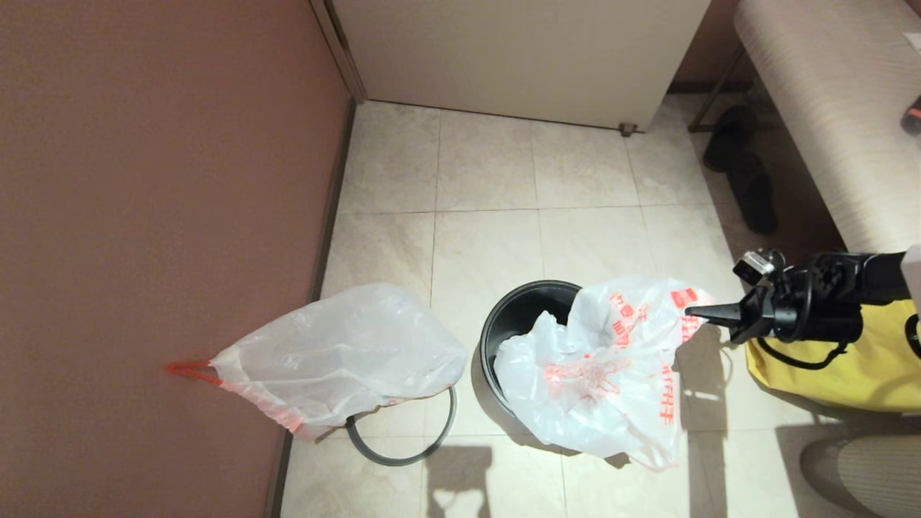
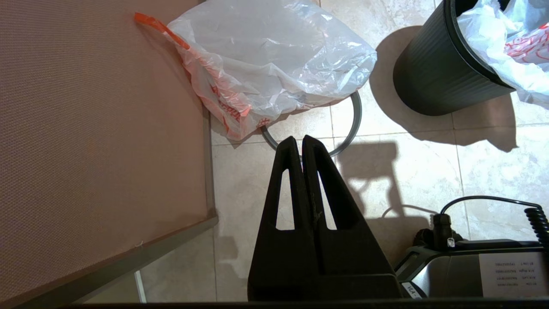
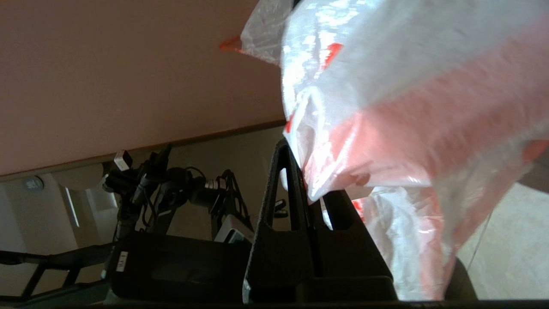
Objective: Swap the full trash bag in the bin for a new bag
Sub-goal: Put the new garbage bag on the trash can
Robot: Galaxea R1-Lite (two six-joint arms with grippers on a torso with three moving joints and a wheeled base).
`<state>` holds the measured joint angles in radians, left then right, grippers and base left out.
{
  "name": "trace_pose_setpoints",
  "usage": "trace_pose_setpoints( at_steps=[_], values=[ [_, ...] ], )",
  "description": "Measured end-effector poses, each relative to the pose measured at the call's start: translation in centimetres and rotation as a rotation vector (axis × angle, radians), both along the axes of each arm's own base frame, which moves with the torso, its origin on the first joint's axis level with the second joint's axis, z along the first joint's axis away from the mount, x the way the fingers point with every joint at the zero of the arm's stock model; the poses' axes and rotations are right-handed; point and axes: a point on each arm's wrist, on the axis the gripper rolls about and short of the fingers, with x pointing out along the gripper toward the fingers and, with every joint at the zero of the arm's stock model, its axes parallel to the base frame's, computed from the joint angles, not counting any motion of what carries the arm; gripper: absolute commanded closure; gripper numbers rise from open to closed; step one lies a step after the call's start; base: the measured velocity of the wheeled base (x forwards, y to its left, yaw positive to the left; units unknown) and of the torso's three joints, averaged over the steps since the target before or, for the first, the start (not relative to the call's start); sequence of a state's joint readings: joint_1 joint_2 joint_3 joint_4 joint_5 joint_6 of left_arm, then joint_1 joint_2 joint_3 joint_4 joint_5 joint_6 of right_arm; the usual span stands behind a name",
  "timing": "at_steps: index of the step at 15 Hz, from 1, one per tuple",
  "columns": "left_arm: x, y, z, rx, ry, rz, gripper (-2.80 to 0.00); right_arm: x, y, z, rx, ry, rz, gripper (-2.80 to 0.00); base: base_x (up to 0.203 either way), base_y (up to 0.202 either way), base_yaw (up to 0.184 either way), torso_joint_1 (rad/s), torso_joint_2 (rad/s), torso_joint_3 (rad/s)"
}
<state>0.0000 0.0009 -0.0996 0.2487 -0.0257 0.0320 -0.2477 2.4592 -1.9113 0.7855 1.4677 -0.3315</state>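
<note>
The full trash bag [image 1: 338, 352] lies bulgy and white on the floor against the brown wall, its red-orange drawstring [image 1: 188, 370] pointing at the wall; the left wrist view shows this bag [image 2: 274, 56] too. The grey rim ring [image 1: 403, 450] lies partly under it. The black bin [image 1: 514, 316] stands upright with the new bag [image 1: 604, 360], printed red-orange, draped over its near side and rim. My right gripper [image 1: 694, 311] is shut on the new bag's raised edge [image 3: 386, 107]. My left gripper [image 2: 299, 143] is shut and empty, held above the ring [image 2: 354, 128].
A yellow fabric bag [image 1: 835, 360] sits under my right arm. Black slippers [image 1: 748, 180] lie beside a beige bench [image 1: 827, 108]. A white door [image 1: 518, 50] stands at the back. The brown wall [image 1: 144, 216] bounds the left side.
</note>
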Motion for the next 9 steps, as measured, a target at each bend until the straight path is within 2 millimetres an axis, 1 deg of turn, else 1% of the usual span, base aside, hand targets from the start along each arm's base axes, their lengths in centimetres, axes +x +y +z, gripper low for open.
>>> trace_pose_setpoints(
  at_steps=[1,2,3,4,5,6,8,9],
  values=[
    [0.0,0.0,0.0,0.0,0.0,0.0,0.0,-0.9,1.4,2.6,-0.036,-0.006,0.019,0.0,0.0,0.0,0.0,0.0,0.0,0.0],
    [0.0,0.0,0.0,0.0,0.0,0.0,0.0,-2.0,3.5,5.3,-0.067,-0.004,0.056,0.0,0.0,0.0,0.0,0.0,0.0,0.0],
    [0.0,0.0,0.0,0.0,0.0,0.0,0.0,-3.2,6.0,7.6,-0.088,0.014,0.106,0.0,0.0,0.0,0.0,0.0,0.0,0.0],
    [0.0,0.0,0.0,0.0,0.0,0.0,0.0,-4.6,8.5,9.4,-0.104,0.056,0.162,0.0,0.0,0.0,0.0,0.0,0.0,0.0],
    [0.0,0.0,0.0,0.0,0.0,0.0,0.0,-5.9,10.4,10.6,-0.113,0.113,0.207,0.0,0.0,0.0,0.0,0.0,0.0,0.0],
    [0.0,0.0,0.0,0.0,0.0,0.0,0.0,-7.1,11.9,11.5,-0.118,0.173,0.243,0.0,0.0,0.0,0.0,0.0,0.0,0.0],
    [0.0,0.0,0.0,0.0,0.0,0.0,0.0,-8.6,14.2,12.5,-0.154,0.244,0.299,0.0,0.0,0.0,0.0,0.0,0.0,0.0],
    [0.0,0.0,0.0,0.0,0.0,0.0,0.0,-9.0,15.0,12.9,-0.185,0.263,0.313,0.0,0.0,0.0,0.0,0.0,0.0,0.0]
  ],
)
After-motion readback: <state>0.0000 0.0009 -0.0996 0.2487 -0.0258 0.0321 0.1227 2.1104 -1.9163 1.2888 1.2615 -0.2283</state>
